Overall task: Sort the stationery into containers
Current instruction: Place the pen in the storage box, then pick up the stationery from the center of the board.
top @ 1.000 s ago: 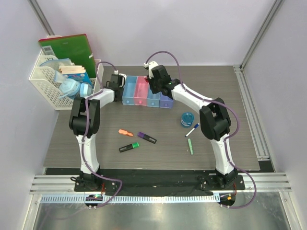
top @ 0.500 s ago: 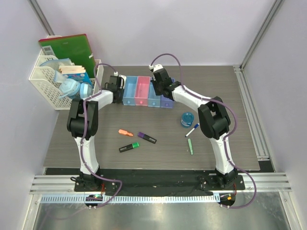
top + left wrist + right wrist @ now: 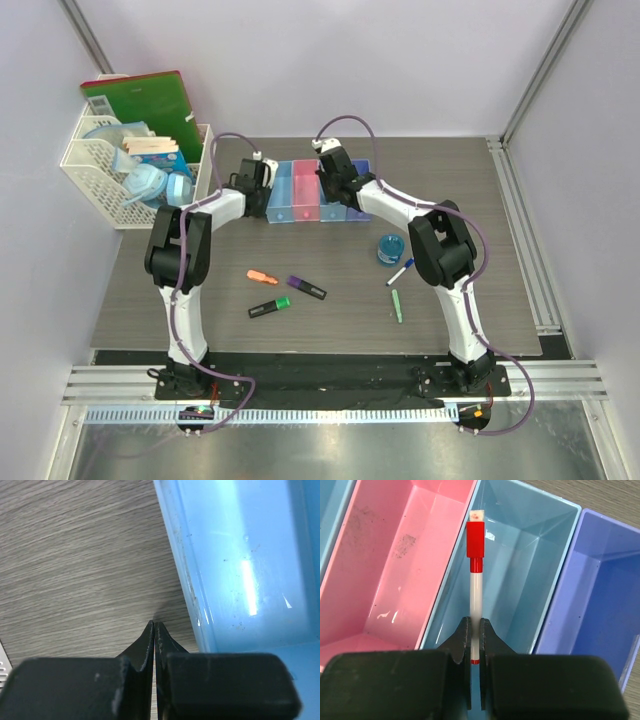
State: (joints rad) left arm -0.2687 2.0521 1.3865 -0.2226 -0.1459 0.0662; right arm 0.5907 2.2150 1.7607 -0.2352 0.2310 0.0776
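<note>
The four joined bins stand at the back of the table: blue (image 3: 281, 192), pink (image 3: 307, 192), light blue (image 3: 332, 212) and purple (image 3: 358, 212). My right gripper (image 3: 475, 625) is shut on a red-capped white marker (image 3: 475, 580) and holds it over the light blue bin (image 3: 520, 565), between the pink bin (image 3: 405, 555) and the purple bin (image 3: 600, 595). My left gripper (image 3: 154, 625) is shut and empty, low on the table against the blue bin's (image 3: 240, 555) left wall. On the table lie an orange highlighter (image 3: 263, 277), a purple-black highlighter (image 3: 306, 287), a green-black highlighter (image 3: 270, 308), a blue tape roll (image 3: 390, 248), a blue-capped marker (image 3: 401, 271) and a pale green pen (image 3: 397, 305).
A white lattice basket (image 3: 105, 175) with masks and papers stands at the back left, with a green folder (image 3: 140, 100) behind it. A metal rail (image 3: 520, 240) runs along the table's right edge.
The row of bins has slid a little to the right, with my left gripper following against its left end. My right gripper has shifted slightly with the marker still held.
</note>
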